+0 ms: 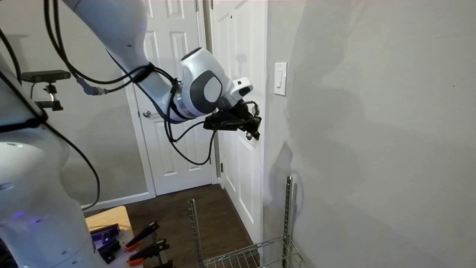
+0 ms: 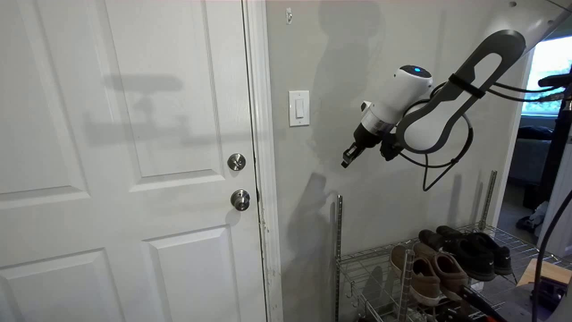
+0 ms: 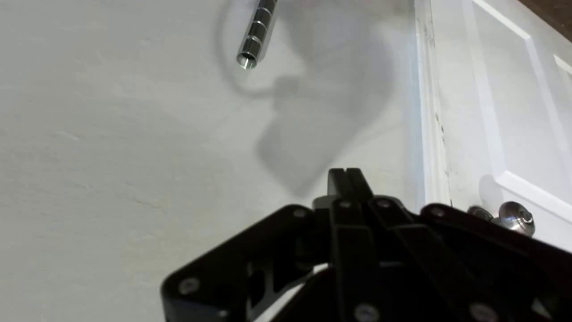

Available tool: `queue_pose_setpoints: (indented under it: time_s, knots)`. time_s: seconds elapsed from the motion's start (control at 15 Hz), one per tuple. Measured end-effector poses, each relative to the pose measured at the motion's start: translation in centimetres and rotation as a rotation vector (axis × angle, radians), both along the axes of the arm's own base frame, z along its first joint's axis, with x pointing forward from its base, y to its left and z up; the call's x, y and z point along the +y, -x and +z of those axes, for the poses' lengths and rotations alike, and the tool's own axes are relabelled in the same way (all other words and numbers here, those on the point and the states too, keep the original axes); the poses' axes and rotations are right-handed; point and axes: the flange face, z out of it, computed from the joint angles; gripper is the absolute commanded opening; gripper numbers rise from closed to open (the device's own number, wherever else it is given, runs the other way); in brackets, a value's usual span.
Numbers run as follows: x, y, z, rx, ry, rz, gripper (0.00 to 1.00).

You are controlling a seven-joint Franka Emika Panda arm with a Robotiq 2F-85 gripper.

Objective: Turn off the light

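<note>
We see the gripper (image 3: 346, 178) fully closed, fingertips together, nothing held, well apart from the white light switch (image 2: 299, 108).

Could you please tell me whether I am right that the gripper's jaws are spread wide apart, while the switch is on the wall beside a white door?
Not quite: the gripper is shut, its jaws together, as the wrist view shows. The switch is indeed on the wall beside a white door.
</note>
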Motion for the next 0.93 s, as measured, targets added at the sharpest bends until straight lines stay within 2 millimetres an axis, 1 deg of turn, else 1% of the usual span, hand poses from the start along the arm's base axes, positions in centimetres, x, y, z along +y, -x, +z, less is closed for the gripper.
queue_pose_setpoints:
  time_s: [0.13, 0.33, 0.53, 0.73, 0.93]
  knots:
    - [0.3, 0.1, 1.0, -0.037, 0.002, 0.011, 0.04]
    - [1.5, 0.3, 2.7, -0.113, -0.013, 0.044, 0.04]
    - [2.6, 0.5, 3.9, -0.176, -0.036, 0.072, 0.03]
    - [2.8, 0.5, 4.7, -0.221, -0.052, 0.081, 0.04]
    - [2.7, 0.0, 5.5, -0.248, -0.059, 0.068, 0.03]
